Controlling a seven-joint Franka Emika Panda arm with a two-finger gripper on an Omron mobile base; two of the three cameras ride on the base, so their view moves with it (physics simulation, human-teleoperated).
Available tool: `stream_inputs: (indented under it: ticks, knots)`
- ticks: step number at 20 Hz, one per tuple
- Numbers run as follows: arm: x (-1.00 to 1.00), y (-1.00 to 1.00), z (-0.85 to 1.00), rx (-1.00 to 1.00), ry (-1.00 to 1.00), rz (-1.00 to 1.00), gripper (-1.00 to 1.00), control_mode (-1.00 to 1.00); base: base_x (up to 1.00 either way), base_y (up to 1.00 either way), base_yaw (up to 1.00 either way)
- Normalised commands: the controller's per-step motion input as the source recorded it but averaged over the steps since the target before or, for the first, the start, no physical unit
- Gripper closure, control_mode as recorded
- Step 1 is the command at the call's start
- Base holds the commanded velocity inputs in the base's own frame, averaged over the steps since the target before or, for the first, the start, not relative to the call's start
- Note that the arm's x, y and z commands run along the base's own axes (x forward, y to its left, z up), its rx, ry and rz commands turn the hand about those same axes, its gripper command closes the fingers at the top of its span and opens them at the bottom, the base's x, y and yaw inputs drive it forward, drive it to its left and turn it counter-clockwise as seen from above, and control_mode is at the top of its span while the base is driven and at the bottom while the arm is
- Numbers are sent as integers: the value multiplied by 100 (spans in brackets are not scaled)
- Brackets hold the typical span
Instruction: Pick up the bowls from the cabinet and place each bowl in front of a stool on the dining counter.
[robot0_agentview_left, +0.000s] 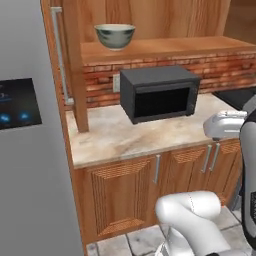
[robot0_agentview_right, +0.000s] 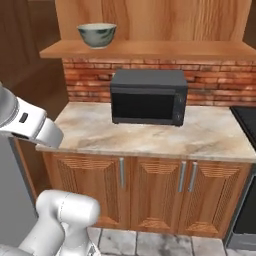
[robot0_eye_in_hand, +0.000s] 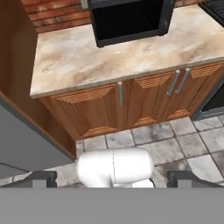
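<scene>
Evidently the reach for the first bowl is not yet begun: the gripper (robot0_eye_in_hand: 113, 177) hangs low before the base cupboards, fingertips wide apart, holding nothing. One bowl (robot0_agentview_left: 114, 36) sits upright, mouth up, at the left end of the cabinet shelf (robot0_agentview_left: 170, 48) above the microwave (robot0_agentview_left: 159, 92); being round, it has no long axis. Next, raise the hand to it

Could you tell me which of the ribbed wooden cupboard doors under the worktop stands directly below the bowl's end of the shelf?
The leftmost door, beside the fridge; the bowl sits above that end.
</scene>
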Motion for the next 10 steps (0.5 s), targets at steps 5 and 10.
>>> stream_inputs:
  ticks: [5, 10]
  knots:
    - [0, 0, 0, 0, 0, 0, -100, 100, 42, -77, 33]
    - [0, 0, 0, 0, 0, 0, -100, 100, 59, -54, 31]
